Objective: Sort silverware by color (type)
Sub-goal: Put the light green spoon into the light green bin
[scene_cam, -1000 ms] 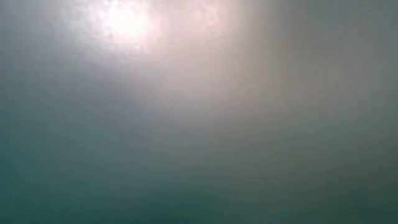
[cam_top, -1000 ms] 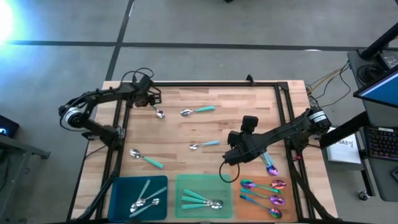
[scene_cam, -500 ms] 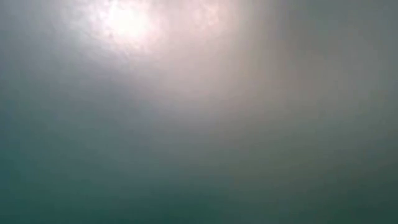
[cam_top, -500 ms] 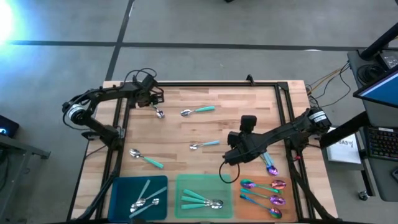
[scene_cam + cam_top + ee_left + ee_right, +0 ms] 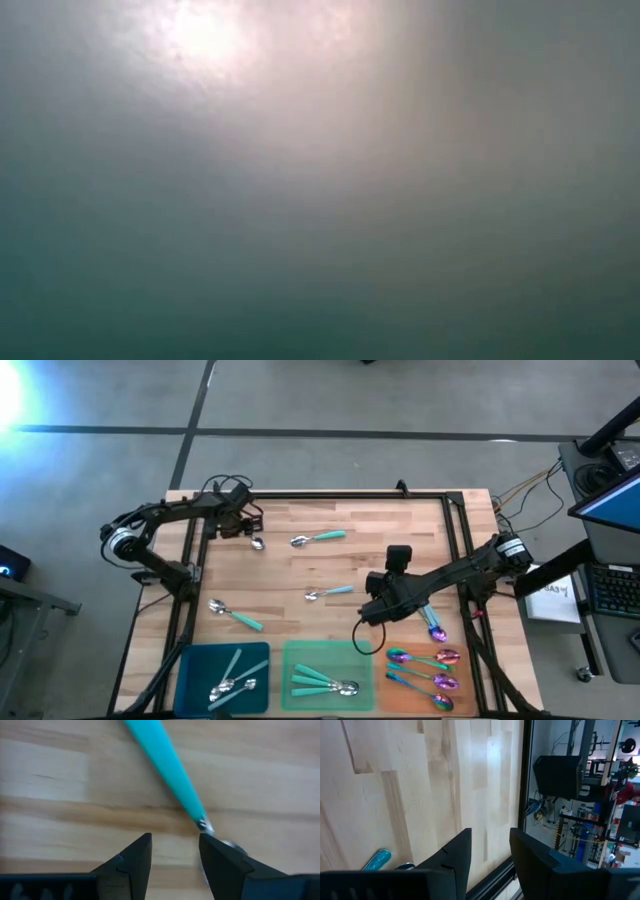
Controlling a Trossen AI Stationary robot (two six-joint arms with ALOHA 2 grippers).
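**Thin, slick spoons: take them at the handle**

High view: your left gripper (image 5: 247, 526) sits at the table's far left over a spoon (image 5: 257, 542) whose handle is hidden under it. Three teal-handled spoons lie loose on the wooden table (image 5: 400, 530): one far centre (image 5: 318, 538), one mid (image 5: 329, 592), one near left (image 5: 234, 614). Sorted ones are in the blue tray (image 5: 192, 662), green tray (image 5: 300, 654) and orange tray (image 5: 384, 678). Your right gripper (image 5: 372, 612) hovers mid-table with nothing in it; an iridescent spoon (image 5: 433, 626) lies just beside the right arm.

Low view: a blank haze, nothing to tell.

Left wrist view: fingers (image 5: 131, 861) apart, the right one's tip at the neck where the teal handle (image 5: 165, 769) meets the metal. Light, stiff, flat and slippery, I judge; pinch the handle just above the neck, not the bowl.

Right wrist view: fingers (image 5: 454, 855) apart, bare wood between them, a teal handle tip (image 5: 376, 859) near.
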